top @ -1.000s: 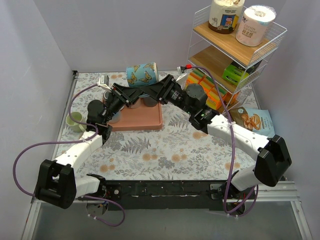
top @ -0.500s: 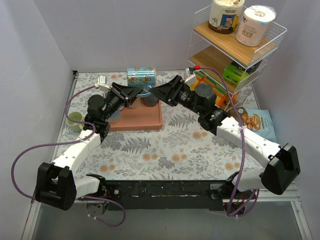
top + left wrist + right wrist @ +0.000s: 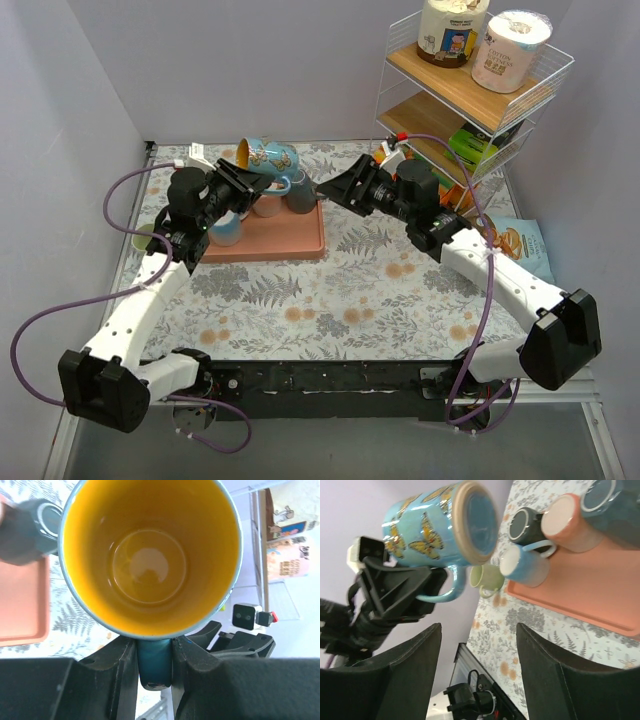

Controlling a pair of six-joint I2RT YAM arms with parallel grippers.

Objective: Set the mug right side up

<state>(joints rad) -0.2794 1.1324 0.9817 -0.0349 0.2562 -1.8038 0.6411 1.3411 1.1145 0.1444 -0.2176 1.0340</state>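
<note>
**Mug aloft on its side, turn looking half done**

The left end effector (image 3: 155,666) is pinching the handle of the butterfly mug (image 3: 266,155), holding it in the air roughly on its side over the back of the tray (image 3: 290,240). The right end effector (image 3: 328,187) is hovering spread and empty just beside it. Next, the base needs swinging downward. The other mugs (image 3: 300,197) are crowding the tray, while the patterned counter (image 3: 330,290) nearer the arms is offering open room.

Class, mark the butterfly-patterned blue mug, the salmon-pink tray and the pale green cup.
butterfly-patterned blue mug (image 3: 270,156): top view, patterned side.
salmon-pink tray (image 3: 285,237): top view, bare floor.
pale green cup (image 3: 485,577): right wrist view, inside.
</note>
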